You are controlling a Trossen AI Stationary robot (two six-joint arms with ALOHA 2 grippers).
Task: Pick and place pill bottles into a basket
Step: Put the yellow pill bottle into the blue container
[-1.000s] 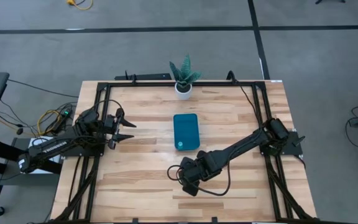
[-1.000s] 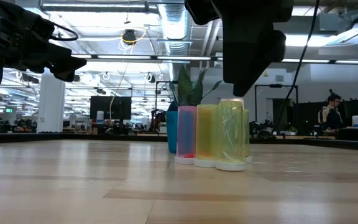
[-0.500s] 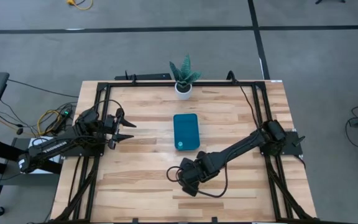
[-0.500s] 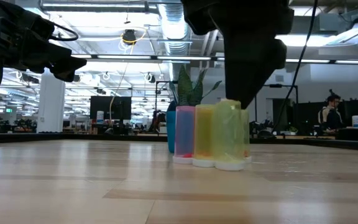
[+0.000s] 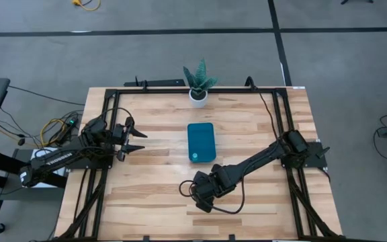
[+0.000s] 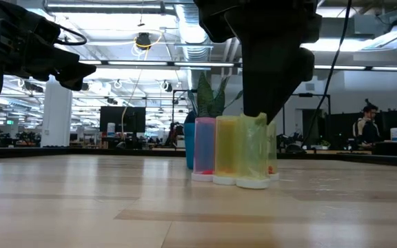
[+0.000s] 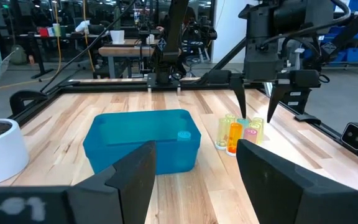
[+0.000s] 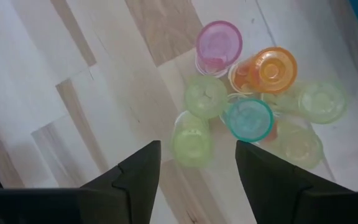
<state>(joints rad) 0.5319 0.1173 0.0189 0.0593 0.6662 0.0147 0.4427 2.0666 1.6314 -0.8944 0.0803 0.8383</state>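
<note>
The left gripper (image 5: 138, 140) waits over the tabletop's (image 5: 153, 195) left side, well apart from the work, its fingers spread wide and holding nothing.

To its right, near the middle of the tabletop, lies the basket (image 5: 201, 142), long axis running from the near edge toward the potted plant (image 5: 198, 84) at the far edge. The left wrist view shows one small teal-capped bottle (image 7: 184, 135) inside it against its wall; the rest of the inside cannot be made out.

Further right, at the basket's near end, the right gripper (image 5: 197, 195) hangs over the cluster of pill bottles (image 8: 248, 106). Its wrist camera looks straight down on them: all stand upright (long axes vertical), packed touching one another — a pink-capped one, an orange one, a teal-capped one and several yellow-green ones. The fingers (image 8: 135, 171) are parted wide and empty, and the yellow-green bottle (image 8: 191, 140) at the cluster's edge lies between them, closest to the gap. In the low view the gripper's dark fingertip is right at the upper end of the front bottle, but whether the fingers already touch it cannot be told.

This arm is plainly the nearer one. The coming move seems to turn on closing around that outer bottle without knocking its neighbours, then carrying it the short way to the basket.
</note>
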